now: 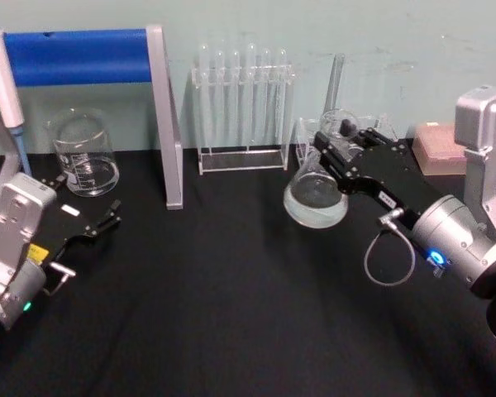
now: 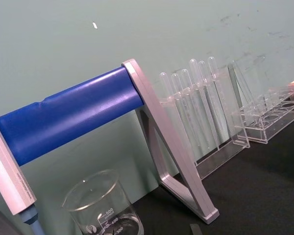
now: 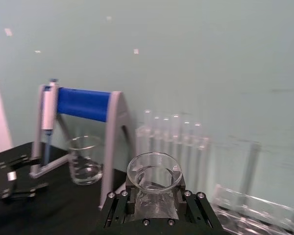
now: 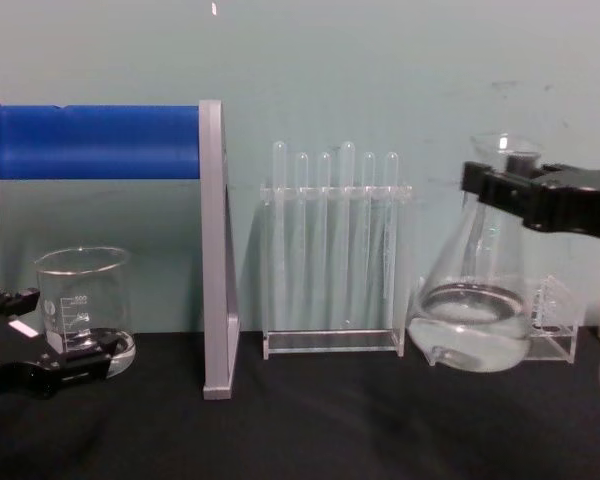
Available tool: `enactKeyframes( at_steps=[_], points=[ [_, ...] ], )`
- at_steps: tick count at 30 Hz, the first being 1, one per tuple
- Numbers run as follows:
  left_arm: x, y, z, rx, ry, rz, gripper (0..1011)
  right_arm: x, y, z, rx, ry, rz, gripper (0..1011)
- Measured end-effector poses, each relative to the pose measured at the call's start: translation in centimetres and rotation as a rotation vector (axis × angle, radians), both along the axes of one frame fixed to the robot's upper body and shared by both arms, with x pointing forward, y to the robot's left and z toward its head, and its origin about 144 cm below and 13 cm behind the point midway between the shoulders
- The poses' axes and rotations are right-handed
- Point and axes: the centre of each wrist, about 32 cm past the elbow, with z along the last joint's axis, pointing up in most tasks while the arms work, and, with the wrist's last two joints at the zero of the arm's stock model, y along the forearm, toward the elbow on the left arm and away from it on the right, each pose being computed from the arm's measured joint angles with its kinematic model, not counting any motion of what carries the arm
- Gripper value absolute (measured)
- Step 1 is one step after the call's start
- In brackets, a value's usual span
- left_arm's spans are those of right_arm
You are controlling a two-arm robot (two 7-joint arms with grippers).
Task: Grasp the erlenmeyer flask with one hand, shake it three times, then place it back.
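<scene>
The right gripper (image 1: 335, 142) is clamped on the narrow neck of the erlenmeyer flask (image 1: 314, 194), its black fingers either side just below the flared rim. The flask hangs from the grip, tilted, its wide base toward the test tube rack (image 1: 241, 107) and near that rack's right end; a little clear liquid lies in the base. I cannot read its printing. Left of the rack, the beaker (image 2: 104, 208) reads 500, 400, 300. The left gripper (image 1: 107, 217) rests in front of the beaker, fingers apart.
</scene>
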Motion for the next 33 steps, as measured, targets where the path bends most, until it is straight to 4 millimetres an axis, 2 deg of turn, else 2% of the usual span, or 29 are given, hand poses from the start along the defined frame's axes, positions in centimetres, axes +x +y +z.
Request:
enactKeyframes(
  at_steps=[5,15,19,33],
  points=[
    [0.0,0.0,0.0,0.0,0.0,0.0,1001,-0.4,-0.2,0.2,0.004,0.004,-0.082,449],
    [0.0,0.0,0.0,0.0,0.0,0.0,1001,-0.7,0.2,0.0,-0.014,0.005,-0.118,449],
    [0.0,0.0,0.0,0.0,0.0,0.0,1001,-0.6,0.9,-0.1,-0.021,-0.001,-0.092,449],
    [0.0,0.0,0.0,0.0,0.0,0.0,1001,0.3,5.4,-0.5,-0.032,-0.025,0.139,449]
  ],
)
